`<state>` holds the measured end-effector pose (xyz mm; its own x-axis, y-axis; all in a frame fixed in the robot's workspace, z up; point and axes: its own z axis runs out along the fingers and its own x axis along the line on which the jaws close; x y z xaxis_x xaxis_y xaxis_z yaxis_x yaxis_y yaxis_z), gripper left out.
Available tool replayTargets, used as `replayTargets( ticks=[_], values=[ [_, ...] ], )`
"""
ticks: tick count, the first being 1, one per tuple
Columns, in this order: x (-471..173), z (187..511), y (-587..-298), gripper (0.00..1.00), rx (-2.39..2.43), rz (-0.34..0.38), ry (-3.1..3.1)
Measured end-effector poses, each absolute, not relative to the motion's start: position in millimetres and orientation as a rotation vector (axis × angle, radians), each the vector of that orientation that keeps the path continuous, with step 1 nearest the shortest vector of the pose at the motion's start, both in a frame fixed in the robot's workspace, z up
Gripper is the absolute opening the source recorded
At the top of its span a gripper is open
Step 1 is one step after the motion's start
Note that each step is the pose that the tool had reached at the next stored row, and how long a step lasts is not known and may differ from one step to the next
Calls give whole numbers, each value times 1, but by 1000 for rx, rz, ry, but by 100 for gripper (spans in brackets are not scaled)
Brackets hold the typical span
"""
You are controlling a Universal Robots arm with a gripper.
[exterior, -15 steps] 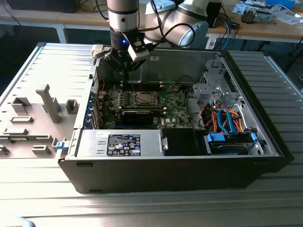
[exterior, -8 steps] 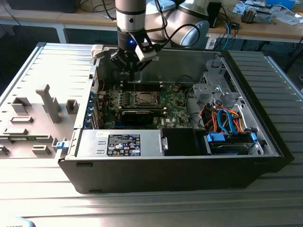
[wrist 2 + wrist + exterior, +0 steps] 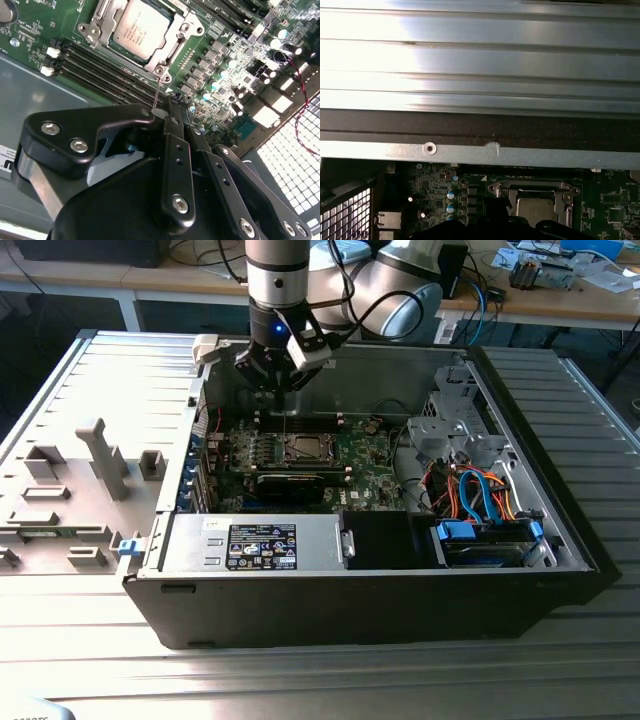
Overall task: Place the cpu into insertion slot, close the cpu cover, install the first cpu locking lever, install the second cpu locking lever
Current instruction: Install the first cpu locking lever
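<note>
Here, silvery square cpu (image 3: 142,29) seated under framed cpu cover (image 3: 176,50), black gripper (image 3: 172,107) pinched narrow (holding thin wire lever (image 3: 156,92)).

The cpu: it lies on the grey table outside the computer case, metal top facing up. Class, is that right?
Not quite. The cpu does lie with its metal top facing up, but not on the table outside the case: it sits in the insertion slot on the green motherboard, inside the case. The second wrist view shows this.

Silvery-beige cpu (image 3: 141,28), green motherboard (image 3: 37,22), black hand (image 3: 172,107).
</note>
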<state>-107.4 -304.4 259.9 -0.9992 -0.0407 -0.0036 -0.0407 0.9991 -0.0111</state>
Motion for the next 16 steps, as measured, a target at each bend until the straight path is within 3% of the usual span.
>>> replayTargets(
  ticks=[16],
  values=[
    [-83, 237, -304, 11, -54, -17, 3138]
  ],
)
